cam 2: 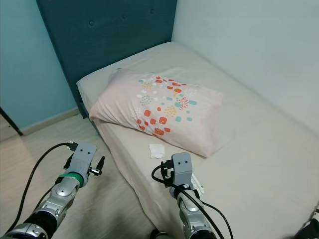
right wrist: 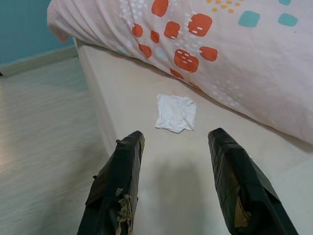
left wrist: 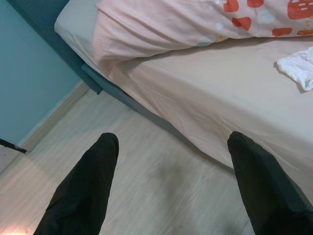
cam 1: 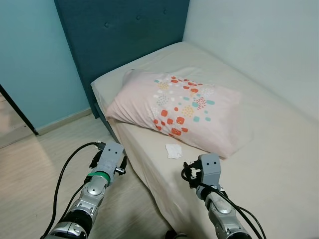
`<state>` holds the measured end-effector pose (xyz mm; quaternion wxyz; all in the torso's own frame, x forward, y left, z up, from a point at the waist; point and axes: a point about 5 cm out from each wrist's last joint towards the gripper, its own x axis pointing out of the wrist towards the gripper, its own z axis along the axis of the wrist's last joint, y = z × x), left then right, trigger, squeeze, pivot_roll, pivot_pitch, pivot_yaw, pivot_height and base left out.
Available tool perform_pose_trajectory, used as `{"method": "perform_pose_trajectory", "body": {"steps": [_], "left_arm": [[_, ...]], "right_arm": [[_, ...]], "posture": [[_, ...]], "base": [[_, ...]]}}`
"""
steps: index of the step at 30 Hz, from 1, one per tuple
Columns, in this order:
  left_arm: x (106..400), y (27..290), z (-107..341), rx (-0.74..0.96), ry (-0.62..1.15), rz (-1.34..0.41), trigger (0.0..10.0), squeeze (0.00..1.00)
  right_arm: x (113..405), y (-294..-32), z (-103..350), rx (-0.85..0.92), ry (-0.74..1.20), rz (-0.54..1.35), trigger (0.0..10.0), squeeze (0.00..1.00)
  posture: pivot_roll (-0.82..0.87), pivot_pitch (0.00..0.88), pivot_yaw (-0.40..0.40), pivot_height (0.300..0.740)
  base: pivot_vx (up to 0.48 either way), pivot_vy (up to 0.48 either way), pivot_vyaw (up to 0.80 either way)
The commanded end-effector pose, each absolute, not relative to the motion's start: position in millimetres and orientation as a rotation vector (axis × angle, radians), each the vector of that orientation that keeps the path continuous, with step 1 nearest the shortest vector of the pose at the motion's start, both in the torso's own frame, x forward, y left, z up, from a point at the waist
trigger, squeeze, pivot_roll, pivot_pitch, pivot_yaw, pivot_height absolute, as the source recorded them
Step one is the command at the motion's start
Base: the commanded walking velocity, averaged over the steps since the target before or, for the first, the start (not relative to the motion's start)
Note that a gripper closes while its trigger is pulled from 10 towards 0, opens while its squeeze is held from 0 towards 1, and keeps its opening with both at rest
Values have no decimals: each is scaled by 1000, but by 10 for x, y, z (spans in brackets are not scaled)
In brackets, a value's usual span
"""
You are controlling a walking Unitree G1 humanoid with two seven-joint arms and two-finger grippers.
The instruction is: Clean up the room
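A crumpled white tissue (cam 1: pixel 173 150) lies on the beige bed (cam 1: pixel 279 149) near its left edge, just in front of a pink pillow (cam 1: pixel 179 107) with red and teal spots. My right gripper (right wrist: pixel 176 161) is open above the mattress, a short way before the tissue (right wrist: pixel 176 112), which sits ahead of the gap between its fingers. My left gripper (left wrist: pixel 171 171) is open over the wooden floor beside the bed, with the tissue (left wrist: pixel 297 68) off to one side on the mattress.
A dark teal padded headboard (cam 1: pixel 124 35) stands at the bed's far end. Light blue wall (cam 1: pixel 35 59) is on the left, white wall (cam 1: pixel 259 40) on the right. Pale wood floor (cam 1: pixel 45 159) runs along the bed's left side.
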<state>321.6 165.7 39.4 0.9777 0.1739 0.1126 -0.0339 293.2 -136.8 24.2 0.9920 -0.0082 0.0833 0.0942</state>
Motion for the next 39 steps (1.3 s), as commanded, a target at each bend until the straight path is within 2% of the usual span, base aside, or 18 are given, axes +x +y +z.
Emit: {"method": "perform_pose_trajectory", "body": {"steps": [1, 16, 39], "left_arm": [[3151, 1643, 301, 355, 267, -84, 10000, 0], [3139, 1629, 285, 356, 271, -88, 10000, 0], [3136, 1631, 282, 359, 272, -92, 10000, 0]], "right_arm": [[2873, -1393, 168, -13, 200, 182, 10000, 0], [2875, -1397, 173, -16, 199, 188, 10000, 0], [2864, -1396, 163, -8, 200, 186, 10000, 0]], "posture": [[-2, 118, 25, 683], [-3, 118, 21, 628], [-1, 122, 26, 628]], "base": [[0, 0, 0], [0, 0, 0], [0, 0, 0]]}}
